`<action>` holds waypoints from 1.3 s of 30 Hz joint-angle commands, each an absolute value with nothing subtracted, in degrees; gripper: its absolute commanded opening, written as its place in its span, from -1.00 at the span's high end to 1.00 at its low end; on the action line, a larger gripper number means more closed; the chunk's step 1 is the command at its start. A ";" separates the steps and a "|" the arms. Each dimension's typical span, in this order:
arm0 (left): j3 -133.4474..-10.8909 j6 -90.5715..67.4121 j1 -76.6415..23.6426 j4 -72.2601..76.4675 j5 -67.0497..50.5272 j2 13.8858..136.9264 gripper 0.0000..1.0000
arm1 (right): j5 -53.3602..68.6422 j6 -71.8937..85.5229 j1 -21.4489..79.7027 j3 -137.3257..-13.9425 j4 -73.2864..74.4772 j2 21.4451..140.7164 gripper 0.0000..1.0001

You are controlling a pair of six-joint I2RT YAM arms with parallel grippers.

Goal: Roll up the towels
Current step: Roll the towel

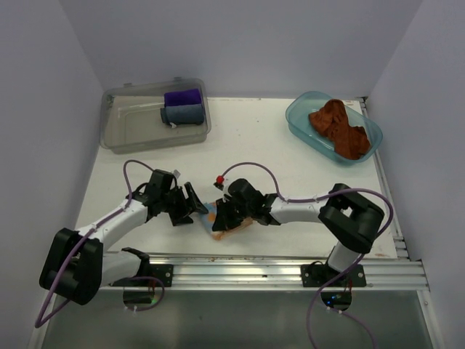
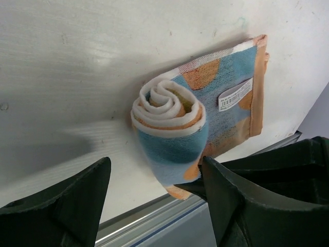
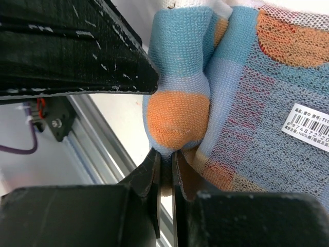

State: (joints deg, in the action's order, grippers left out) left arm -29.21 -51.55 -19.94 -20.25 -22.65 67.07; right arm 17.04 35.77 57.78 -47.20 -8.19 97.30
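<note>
The patterned blue, orange and white towel (image 1: pixel 224 231) lies near the table's front edge, rolled part way, with its flat part and white label to one side (image 2: pixel 231 103). My right gripper (image 3: pixel 164 157) is shut on a thin fold at the end of the roll (image 3: pixel 177 118); in the top view it is over the towel (image 1: pixel 222 217). My left gripper (image 2: pixel 154 172) is open, with its fingers either side of the roll's near end (image 2: pixel 169 128), just left of the towel (image 1: pixel 195 208). The rust-brown towel (image 1: pixel 338 128) lies crumpled in the blue tub (image 1: pixel 296 116).
A clear grey bin (image 1: pixel 123 127) at the back left holds a purple cloth (image 1: pixel 182 97) and a grey-blue cloth (image 1: pixel 183 114). The metal rail (image 1: pixel 254 265) runs along the front edge just below the towel. My left gripper's finger (image 3: pixel 77 46) crowds the right wrist view.
</note>
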 commanded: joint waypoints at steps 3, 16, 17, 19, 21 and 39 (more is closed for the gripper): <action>-27.77 -50.80 -20.21 -14.86 -25.05 69.08 -0.47 | 26.79 41.04 55.73 -44.57 -16.33 98.69 1.00; -27.33 -51.85 -22.41 -8.27 -25.31 75.85 -0.01 | 31.29 40.52 55.11 -46.40 -14.16 102.13 1.00; -27.25 -52.03 -22.59 -8.09 -25.31 76.55 0.16 | 30.77 39.82 55.11 -46.67 -13.37 101.87 1.00; -27.33 -52.38 -22.85 -8.00 -25.31 76.99 0.29 | 29.80 38.77 55.11 -47.63 -10.29 101.43 0.99; -27.33 -52.73 -23.11 -8.09 -25.23 76.91 0.42 | 27.79 37.36 55.19 -48.60 -6.53 99.86 0.68; -27.95 -52.65 -23.12 -13.27 -22.50 74.18 0.53 | -4.30 36.04 53.70 -49.66 20.31 87.01 0.57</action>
